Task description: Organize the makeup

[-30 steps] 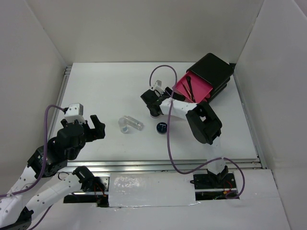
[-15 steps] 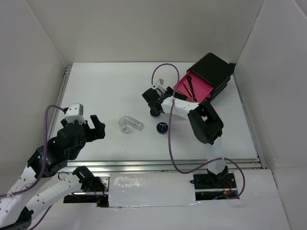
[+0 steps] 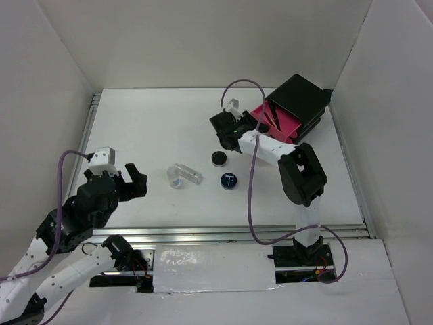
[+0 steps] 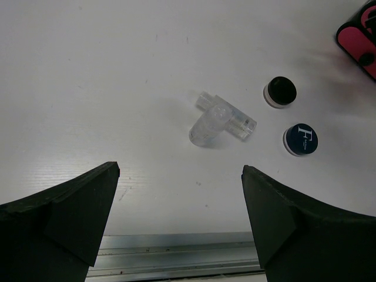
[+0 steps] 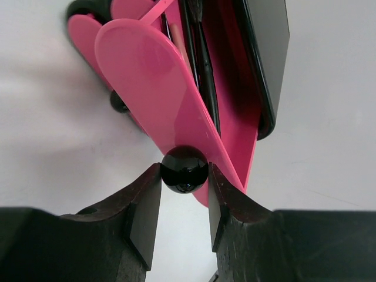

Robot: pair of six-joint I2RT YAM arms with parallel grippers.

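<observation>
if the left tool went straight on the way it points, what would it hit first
Most likely the white back wall, ahead of the open left tool. If it tilts down enough, it would hit the white table first.

Clear plastic vial [image 4: 207, 126]; glossy black knob [image 5: 184, 169]

Overhead, I look steeply down on the whole counter [image 3: 149, 128]; my left-wrist view, lower, shares its dark-blue compact [image 4: 300, 139]; my right-wrist view sits close against the drawer knob [image 5: 184, 169].
</observation>
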